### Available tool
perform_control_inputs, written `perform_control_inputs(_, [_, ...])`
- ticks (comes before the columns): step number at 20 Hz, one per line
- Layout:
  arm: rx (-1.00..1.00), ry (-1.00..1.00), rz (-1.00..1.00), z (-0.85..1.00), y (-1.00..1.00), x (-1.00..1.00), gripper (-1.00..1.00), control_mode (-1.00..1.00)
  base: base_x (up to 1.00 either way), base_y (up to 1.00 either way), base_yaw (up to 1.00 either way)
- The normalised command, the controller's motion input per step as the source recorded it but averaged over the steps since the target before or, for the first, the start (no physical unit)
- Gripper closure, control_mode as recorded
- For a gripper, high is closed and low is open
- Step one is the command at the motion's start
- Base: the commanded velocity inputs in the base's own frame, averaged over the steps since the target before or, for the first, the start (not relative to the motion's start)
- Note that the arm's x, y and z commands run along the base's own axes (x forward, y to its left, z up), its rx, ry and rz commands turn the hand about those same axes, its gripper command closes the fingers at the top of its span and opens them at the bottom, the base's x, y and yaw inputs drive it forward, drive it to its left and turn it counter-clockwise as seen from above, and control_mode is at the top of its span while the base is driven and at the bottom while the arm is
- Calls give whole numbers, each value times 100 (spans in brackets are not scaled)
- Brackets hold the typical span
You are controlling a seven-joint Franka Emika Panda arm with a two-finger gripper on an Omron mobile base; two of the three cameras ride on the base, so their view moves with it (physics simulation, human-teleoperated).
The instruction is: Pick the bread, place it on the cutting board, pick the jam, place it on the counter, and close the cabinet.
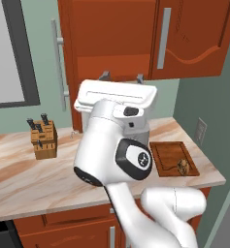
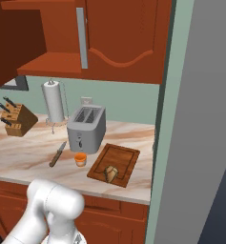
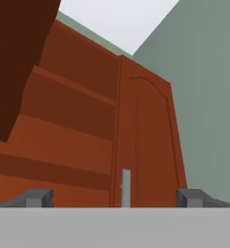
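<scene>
Cabinet [image 3: 87,126] faces the wide-open, empty jaws of the gripper [image 3: 114,197].

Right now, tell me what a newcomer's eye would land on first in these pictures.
The white arm fills the left base view, its open gripper raised toward the reddish-brown cabinet, whose left door hangs open. On the counter below, the bread sits on the cutting board at the right end. The orange jam jar stands in front of the toaster, just left of the board.

Kitchen, marbled counter [image 2: 28,159], toaster [image 2: 87,128], cabinet [image 2: 119,40]
</scene>
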Motion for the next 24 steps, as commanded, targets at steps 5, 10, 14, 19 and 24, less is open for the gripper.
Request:
perform_control_inputs(5, [0, 0, 0, 0, 27, -59, -100, -100, 0, 0, 0])
perform_control_inputs(10, [0, 0, -3, 0, 49, -33, -100, -100, 0, 0, 0])
perform_control_inputs(14, [0, 0, -5, 0, 55, -16, -100, -100, 0, 0, 0])
perform_control_inputs(19, [0, 0, -7, 0, 51, -3, -100, -100, 0, 0, 0])
perform_control_inputs(24, [0, 0, -10, 0, 44, 0, -100, -100, 0, 0, 0])
